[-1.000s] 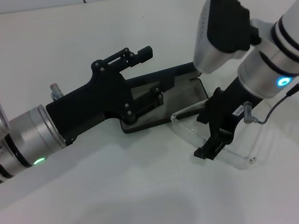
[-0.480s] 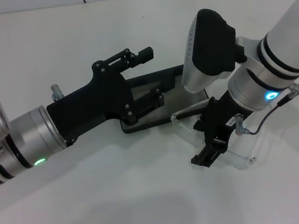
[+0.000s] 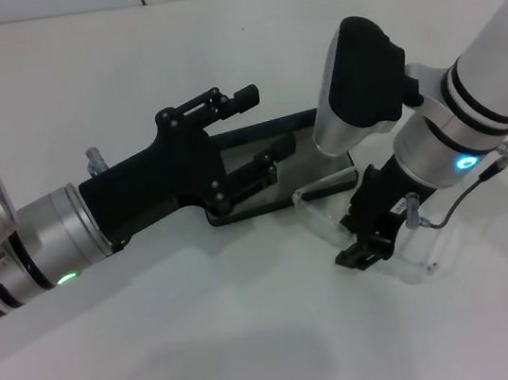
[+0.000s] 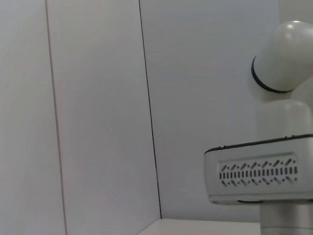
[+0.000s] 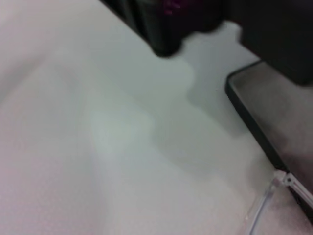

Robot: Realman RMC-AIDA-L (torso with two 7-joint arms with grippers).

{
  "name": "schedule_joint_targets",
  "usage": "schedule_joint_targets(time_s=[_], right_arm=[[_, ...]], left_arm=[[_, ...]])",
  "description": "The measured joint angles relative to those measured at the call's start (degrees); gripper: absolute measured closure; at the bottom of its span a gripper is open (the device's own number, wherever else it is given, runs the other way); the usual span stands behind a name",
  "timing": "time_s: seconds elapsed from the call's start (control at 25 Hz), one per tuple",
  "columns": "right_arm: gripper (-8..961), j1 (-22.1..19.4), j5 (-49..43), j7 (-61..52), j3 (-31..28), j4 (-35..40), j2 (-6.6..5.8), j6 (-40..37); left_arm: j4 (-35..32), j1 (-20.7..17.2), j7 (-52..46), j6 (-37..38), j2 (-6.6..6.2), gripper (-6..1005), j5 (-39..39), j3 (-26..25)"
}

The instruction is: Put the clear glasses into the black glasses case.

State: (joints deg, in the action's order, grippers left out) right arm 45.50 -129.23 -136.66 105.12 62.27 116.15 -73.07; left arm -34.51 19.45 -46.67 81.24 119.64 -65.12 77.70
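Note:
The black glasses case lies open in the middle of the table, grey lining up. My left gripper is open, one finger behind the raised lid and one over the lining. The clear glasses rest on the table against the case's near right side. My right gripper is down on their middle, hiding part of them. In the right wrist view a corner of the case and a clear piece of the glasses show.
The white table runs out to a tiled wall at the back. A blurred dark shape fills the top of the right wrist view. The left wrist view shows only wall and a white part of the robot.
My right gripper came down onto the glasses. The glasses shifted only a little. The left gripper and the case stayed put.

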Motion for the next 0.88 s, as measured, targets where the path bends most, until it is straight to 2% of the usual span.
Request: schedule_joint_targets(time_s=[0.04, 0.68, 0.88], right_arm=[[499, 0.0, -0.9, -0.7, 0.0, 0.0, -0.02, -0.1], [567, 0.0, -2.9, -1.2, 0.1, 2.3, -0.14, -2.6], [781, 0.2, -3.9, -1.0, -0.2, 2.7, -0.35, -3.4]], left_arm=[[0.0, 0.0, -0.1, 0.0, -0.01, 381, 0.0, 0.0], [0.0, 0.2, -0.1, 0.1, -0.03, 382, -0.2, 0.0], [-0.1, 0.3, -0.1, 0.1, -0.05, 383, -0.2, -0.2]])
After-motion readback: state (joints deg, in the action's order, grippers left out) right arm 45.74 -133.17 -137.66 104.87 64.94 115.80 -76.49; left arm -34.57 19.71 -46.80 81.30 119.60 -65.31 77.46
